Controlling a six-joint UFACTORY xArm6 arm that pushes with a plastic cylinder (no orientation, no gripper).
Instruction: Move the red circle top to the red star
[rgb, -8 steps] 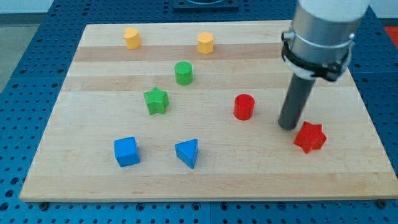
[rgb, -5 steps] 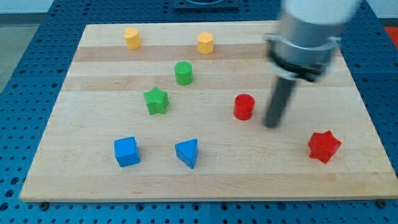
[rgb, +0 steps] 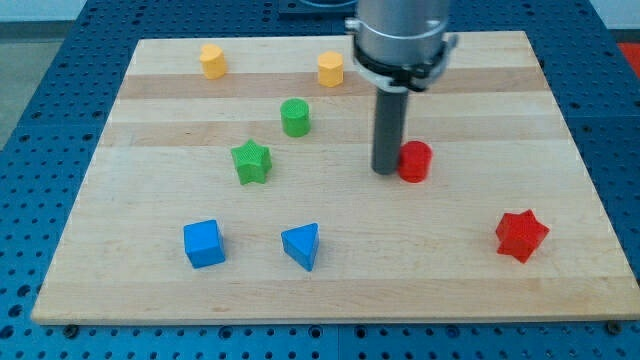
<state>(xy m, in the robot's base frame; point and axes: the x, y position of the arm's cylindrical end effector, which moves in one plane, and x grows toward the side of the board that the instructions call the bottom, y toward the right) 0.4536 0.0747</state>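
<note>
The red circle (rgb: 416, 161) is a short red cylinder right of the board's middle. My tip (rgb: 386, 170) stands right against its left side, touching or nearly touching it. The red star (rgb: 522, 236) lies near the board's lower right, well apart from the circle, down and to the right of it.
A green cylinder (rgb: 295, 117) and a green star (rgb: 251, 162) lie left of my tip. Two yellow blocks (rgb: 212, 60) (rgb: 331, 69) sit near the top edge. A blue cube (rgb: 204, 243) and a blue triangle (rgb: 302, 246) lie at the lower left. The wooden board (rgb: 140, 290) ends at a blue pegged table.
My tip swung from beside the red star, leftward past the red circle, to the circle's left side. The star slid down and right earlier; the circle has shifted a little to the right.
</note>
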